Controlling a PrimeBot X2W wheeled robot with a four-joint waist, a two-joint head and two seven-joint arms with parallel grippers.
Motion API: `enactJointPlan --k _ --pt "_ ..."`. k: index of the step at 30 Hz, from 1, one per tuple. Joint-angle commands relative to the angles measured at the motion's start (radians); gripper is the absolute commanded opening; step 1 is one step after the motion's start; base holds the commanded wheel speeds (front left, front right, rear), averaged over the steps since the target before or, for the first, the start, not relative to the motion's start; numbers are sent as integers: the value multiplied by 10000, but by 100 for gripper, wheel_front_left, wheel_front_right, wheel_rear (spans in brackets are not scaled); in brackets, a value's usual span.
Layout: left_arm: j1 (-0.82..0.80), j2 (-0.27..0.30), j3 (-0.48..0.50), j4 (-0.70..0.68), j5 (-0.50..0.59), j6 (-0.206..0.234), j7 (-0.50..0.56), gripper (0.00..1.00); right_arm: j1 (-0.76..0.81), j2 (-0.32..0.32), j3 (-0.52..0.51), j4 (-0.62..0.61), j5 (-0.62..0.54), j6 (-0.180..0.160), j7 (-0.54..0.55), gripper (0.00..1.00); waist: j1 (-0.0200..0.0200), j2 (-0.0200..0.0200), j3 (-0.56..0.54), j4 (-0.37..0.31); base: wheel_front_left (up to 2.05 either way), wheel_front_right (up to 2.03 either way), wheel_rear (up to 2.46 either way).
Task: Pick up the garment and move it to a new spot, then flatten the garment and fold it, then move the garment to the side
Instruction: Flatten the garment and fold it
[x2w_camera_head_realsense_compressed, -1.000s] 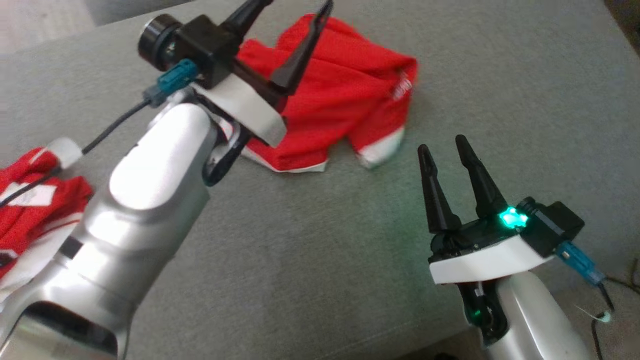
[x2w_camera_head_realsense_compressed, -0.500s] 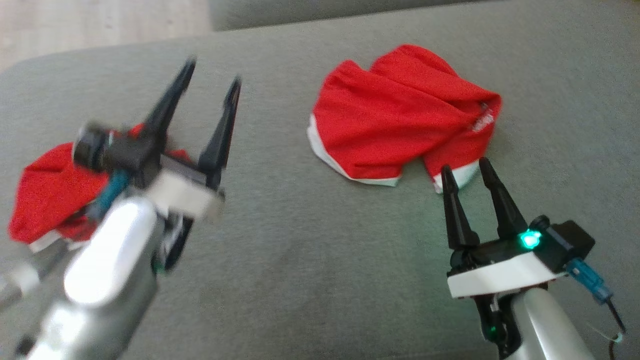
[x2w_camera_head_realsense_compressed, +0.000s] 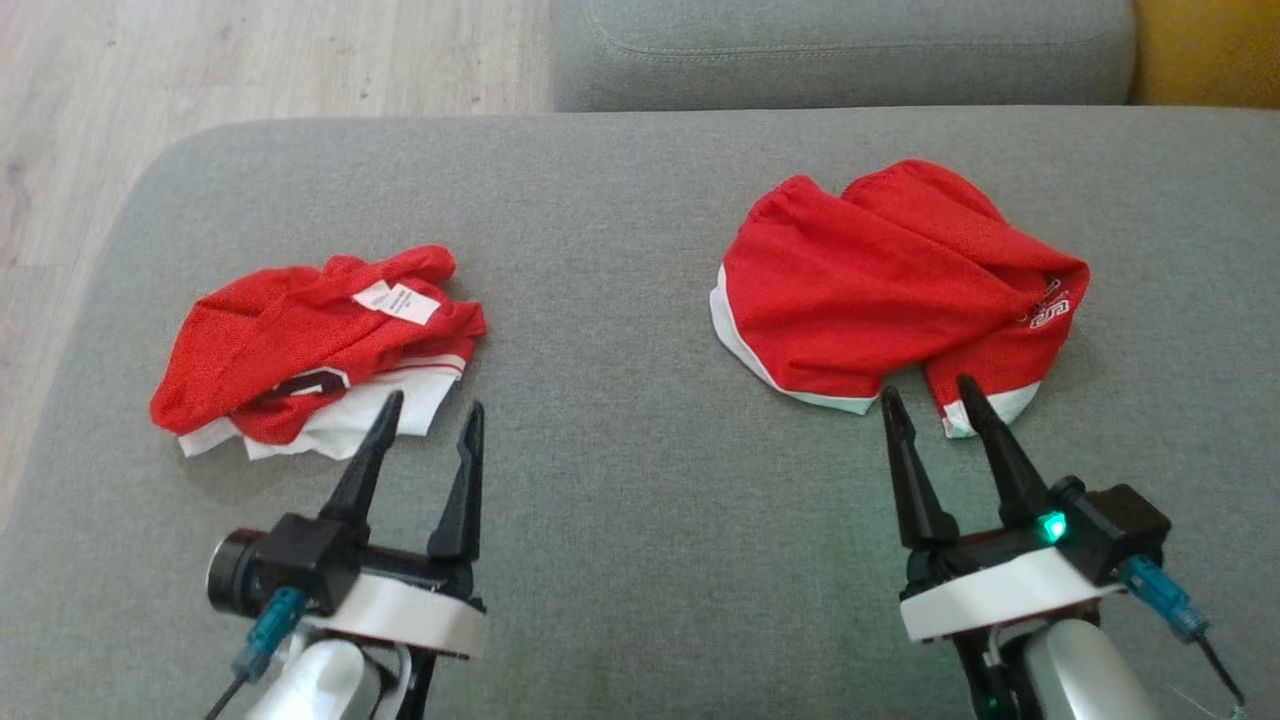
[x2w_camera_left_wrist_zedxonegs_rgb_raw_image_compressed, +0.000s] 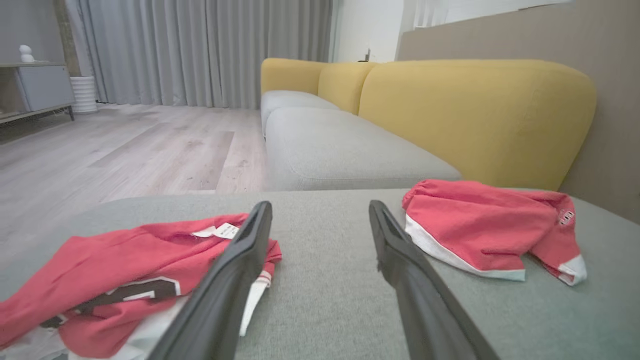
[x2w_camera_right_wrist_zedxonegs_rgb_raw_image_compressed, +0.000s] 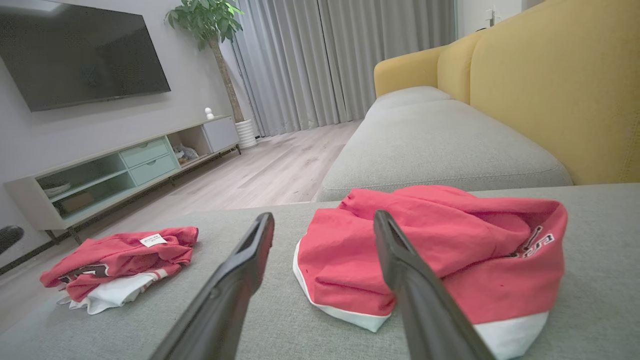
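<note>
Shorts (x2w_camera_head_realsense_compressed: 880, 290) lie crumpled at right on the sofa (x2w_camera_head_realsense_compressed: 620, 200) in head view, roughly folded jersey (x2w_camera_head_realsense_compressed: 310, 340) at left; left gripper (x2w_camera_head_realsense_compressed: 434, 402) and right gripper (x2w_camera_head_realsense_compressed: 926, 386) hover nearer, both spread, empty. Left wrist: jersey behind one finger. Right wrist: shorts ahead.

The logo (x2w_camera_head_realsense_compressed: 1047, 312) on the red shorts (x2w_camera_head_realsense_compressed: 860, 300) and white tag (x2w_camera_head_realsense_compressed: 396, 301) on the folded jersey (x2w_camera_head_realsense_compressed: 260, 335) are unreadable.

A grey sofa (x2w_camera_right_wrist_zedxonegs_rgb_raw_image_compressed: 440, 145) with yellow backs (x2w_camera_right_wrist_zedxonegs_rgb_raw_image_compressed: 550, 90) faces a TV (x2w_camera_right_wrist_zedxonegs_rgb_raw_image_compressed: 80, 50), grey curtains (x2w_camera_right_wrist_zedxonegs_rgb_raw_image_compressed: 320, 60) and wood floor (x2w_camera_left_wrist_zedxonegs_rgb_raw_image_compressed: 125, 150).
</note>
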Motion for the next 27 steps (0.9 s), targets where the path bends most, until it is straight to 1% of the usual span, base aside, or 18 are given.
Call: enactJointPlan --k 1,4,7,13,14,20,24,27 --pt "-288 52 559 -371 135 44 -120 100 -185 -26 122 -253 -96 -7 -107 100 2 0 52 47 0 0 0" --pt "-202 -128 787 -479 346 -113 -121 100 -336 -26 -60 53 -558 -7 -107 100 2 0 231 134 0 0 0" --pt "-246 -265 922 -457 533 -342 -122 100 -761 -26 -272 926 -1158 -7 31 100 2 0 503 237 0 0 0" --pt "-533 -654 1055 -240 822 -773 -123 100 -2038 -26 -451 2258 -2779 -7 1010 100 2 0 1073 583 0 0 0" --pt "-533 -654 1055 -240 822 -773 -123 100 -2038 -26 -451 2258 -2779 -7 1010 100 2 0 1073 583 0 0 0" --pt "-756 -1147 1172 20 1059 -1176 -123 100 -2766 -26 -694 3279 -4199 -7 1881 100 2 0 1474 963 0 0 0" --pt "-825 -1428 1327 88 1233 -1356 -123 100 -3051 -26 -904 3698 -4659 -7 2219 100 2 0 1625 1098 0 0 0" --pt "-853 -1581 1476 135 1365 -1463 -123 100 -3194 -26 -959 3930 -4788 -7 2326 100 2 0 1680 1116 0 0 0"
